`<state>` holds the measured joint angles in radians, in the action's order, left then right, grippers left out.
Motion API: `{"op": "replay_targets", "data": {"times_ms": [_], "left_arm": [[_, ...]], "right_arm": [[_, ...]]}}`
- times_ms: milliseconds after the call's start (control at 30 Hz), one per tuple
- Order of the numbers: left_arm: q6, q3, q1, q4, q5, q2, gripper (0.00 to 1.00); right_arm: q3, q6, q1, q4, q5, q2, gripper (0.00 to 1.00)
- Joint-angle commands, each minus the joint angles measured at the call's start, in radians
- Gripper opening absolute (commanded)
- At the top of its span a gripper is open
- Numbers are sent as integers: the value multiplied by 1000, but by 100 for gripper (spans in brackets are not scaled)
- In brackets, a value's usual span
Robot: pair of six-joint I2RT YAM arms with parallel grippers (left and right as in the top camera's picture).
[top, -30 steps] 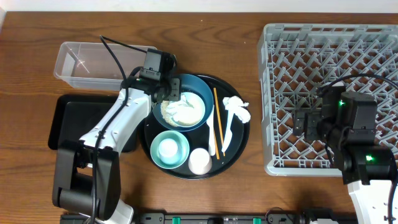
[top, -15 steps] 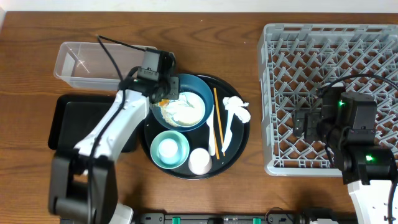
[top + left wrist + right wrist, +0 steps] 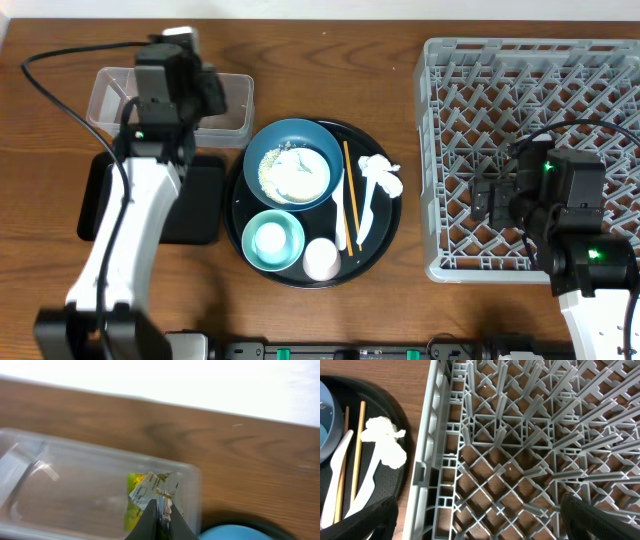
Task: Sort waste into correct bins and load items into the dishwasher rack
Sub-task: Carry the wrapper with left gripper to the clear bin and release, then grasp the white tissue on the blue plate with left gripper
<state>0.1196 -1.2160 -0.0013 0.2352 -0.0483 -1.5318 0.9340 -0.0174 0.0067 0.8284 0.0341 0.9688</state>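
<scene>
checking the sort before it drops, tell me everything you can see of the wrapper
The wrapper is a small crinkled piece of thin glossy film, yellow-green on its left side, white with blurred dark print elsewhere. Its lower edge is pinched in the shut left gripper, the rest sticking out past the fingertips. In the wrist view it sits over one end of the clear tub; whether it touches the tub I cannot tell. Overhead, the arm hides it.
</scene>
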Motion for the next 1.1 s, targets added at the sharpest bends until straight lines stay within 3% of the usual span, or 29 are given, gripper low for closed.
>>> {"op": "replay_targets", "data": {"times_ms": [0, 200, 233, 300, 367, 467, 533, 567, 833, 1067], "left_arm": [[16, -3, 34, -16, 15, -83, 6], [16, -3, 40, -79, 15, -137, 6], [16, -3, 40, -86, 15, -136, 12], [16, -5, 40, -87, 14, -126, 44], [16, -6, 37, -81, 6, -109, 59], [16, -6, 26, -58, -27, -71, 69], [17, -6, 9, -6, -90, -37, 85], [18, -6, -3, 30, -134, -22, 98], [116, 8, -188, 363, -206, 0, 98], [115, 70, -355, 422, -146, -13, 98]], "right_arm": [[20, 13, -8, 1, 8, 0, 99], [20, 13, -8, 2, 8, 0, 99], [20, 13, -8, 3, 8, 0, 99], [20, 13, -8, 3, 8, 0, 99], [19, 13, -8, 3, 8, 0, 99], [20, 13, -8, 3, 8, 0, 99], [20, 13, -8, 4, 8, 0, 99], [20, 13, -8, 5, 8, 0, 99], [20, 13, -8, 7, 8, 0, 99], [20, 13, -8, 13, 8, 0, 99]]}}
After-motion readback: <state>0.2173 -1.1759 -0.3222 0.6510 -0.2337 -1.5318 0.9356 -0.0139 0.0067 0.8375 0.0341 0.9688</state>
